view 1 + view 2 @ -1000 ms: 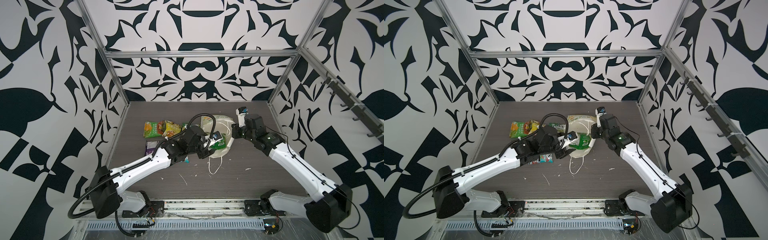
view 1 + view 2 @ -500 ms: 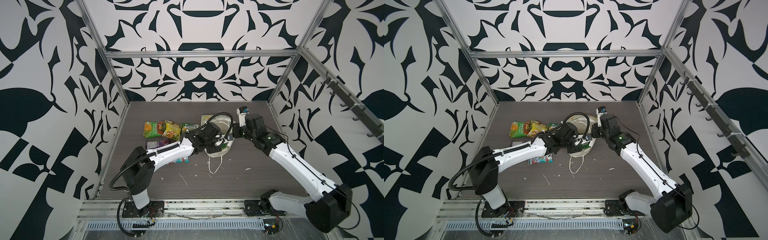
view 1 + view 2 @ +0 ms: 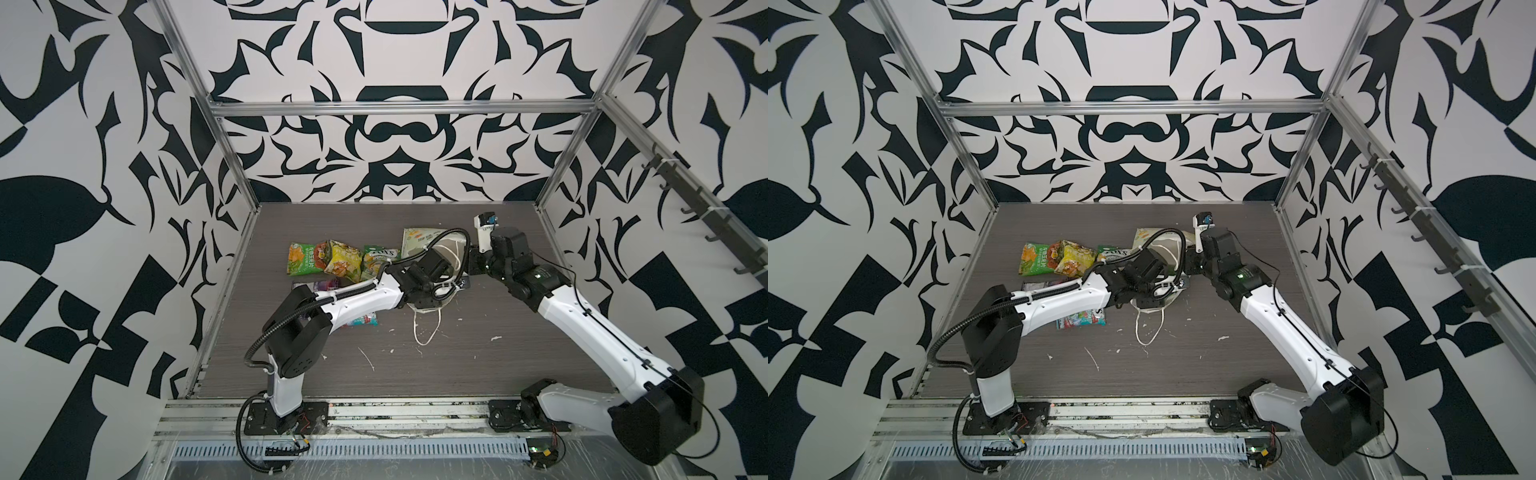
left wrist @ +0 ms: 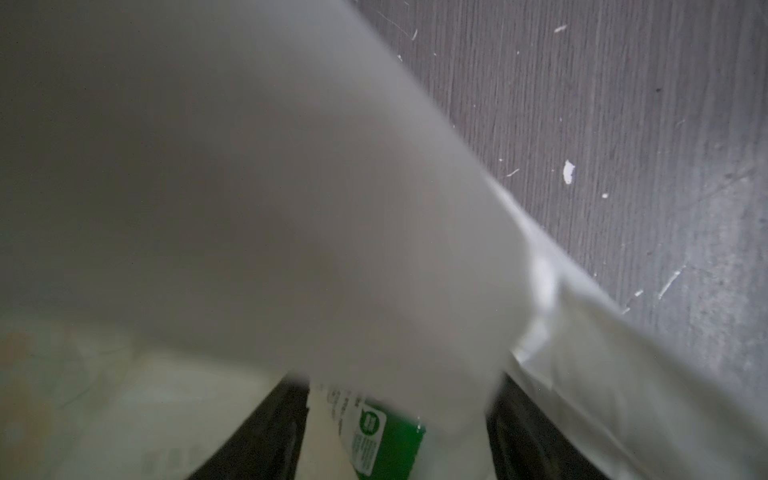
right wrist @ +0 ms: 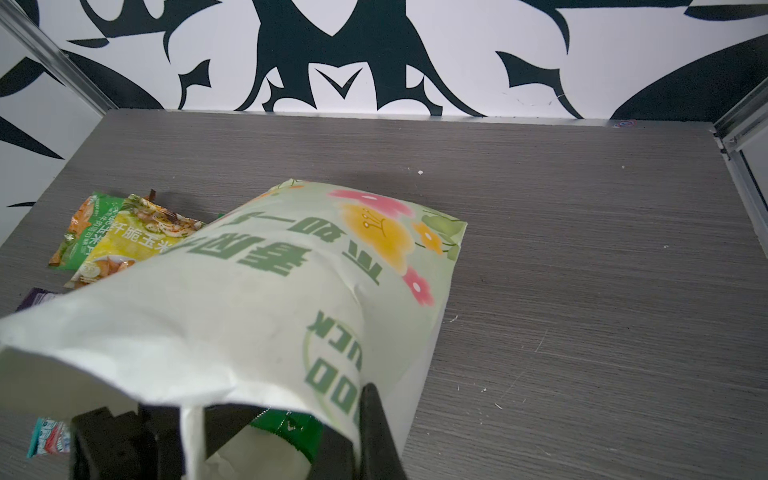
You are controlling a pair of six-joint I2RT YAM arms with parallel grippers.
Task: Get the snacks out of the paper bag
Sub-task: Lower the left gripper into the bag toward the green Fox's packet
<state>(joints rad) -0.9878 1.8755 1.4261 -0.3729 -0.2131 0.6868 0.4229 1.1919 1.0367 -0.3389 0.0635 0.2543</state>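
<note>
Crinkly green and yellow plastic snack packets (image 3: pixel 328 259) are lying on the grey tabletop (image 3: pixel 498 353), to the left of the left gripper (image 4: pixel 395 415). That arm is stretching low into the mouth of the white flower-printed paper bag (image 5: pixel 291 291), fingers (image 4: pixel 257 436) spread either side of a green packet (image 4: pixel 388 440) inside; closing and drawing back probably comes next. Just beyond it, the right gripper (image 3: pixel 468 272) is pinching the bag's rim, its arm bending in from the right.
</note>
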